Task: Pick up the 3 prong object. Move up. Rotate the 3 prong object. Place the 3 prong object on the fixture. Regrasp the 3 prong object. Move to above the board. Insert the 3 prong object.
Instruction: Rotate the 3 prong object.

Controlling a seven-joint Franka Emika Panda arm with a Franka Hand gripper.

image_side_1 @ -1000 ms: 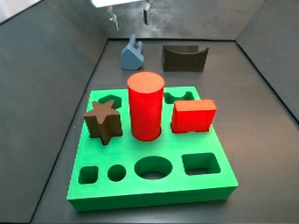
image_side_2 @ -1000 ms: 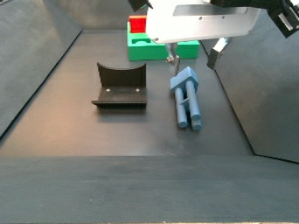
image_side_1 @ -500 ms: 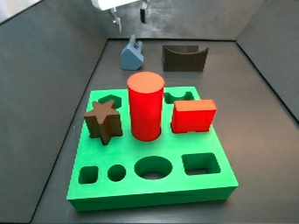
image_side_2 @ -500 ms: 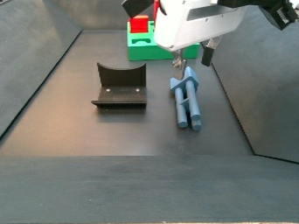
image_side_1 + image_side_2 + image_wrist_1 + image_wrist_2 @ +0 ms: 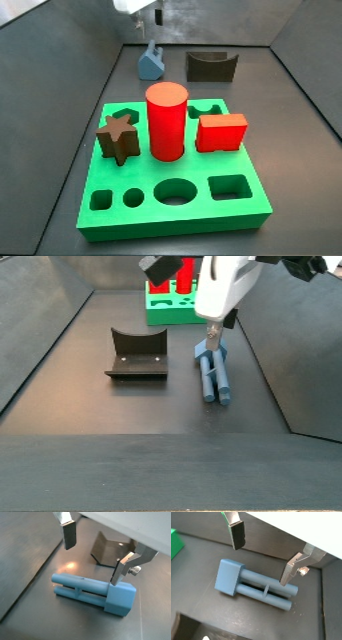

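Dark floor bears the 3 prong object (image 5: 90, 592) beneath the spread pincer (image 5: 93, 554).

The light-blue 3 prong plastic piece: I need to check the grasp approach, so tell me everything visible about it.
The light-blue 3 prong object looks like matte plastic: a blocky rectangular head with parallel rods running from it, joined by a small cross-rib. It lies flat on the dark floor, ungrasped. The gripper is above it, its jaws open, one silver finger close over the rods. The dark fixture stands apart beside it; the green board lies beyond.
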